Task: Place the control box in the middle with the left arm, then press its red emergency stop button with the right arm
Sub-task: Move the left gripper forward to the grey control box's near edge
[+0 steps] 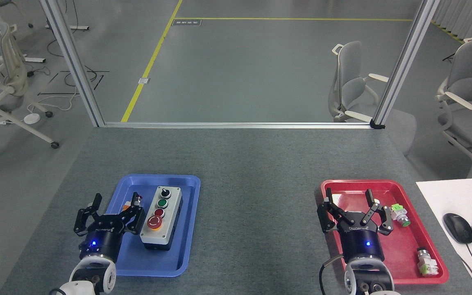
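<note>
The control box (167, 219) is a grey upright-faced box lying in the blue tray (187, 229) at the left. Its top row holds a black knob, a green button, a small red button and, nearest me, the red emergency stop button (154, 222) on a yellow ring. My left gripper (116, 202) hovers open just left of the box, over the tray's left edge, holding nothing. My right gripper (349, 197) stands open above the red tray (408, 241) at the right, empty.
Two small switch parts (400, 214) (427, 263) lie in the red tray. A small orange and red part (131, 203) sits in the blue tray behind my left fingers. A white desk with mouse (458, 228) and keyboard borders the right. Grey felt stretches between the trays.
</note>
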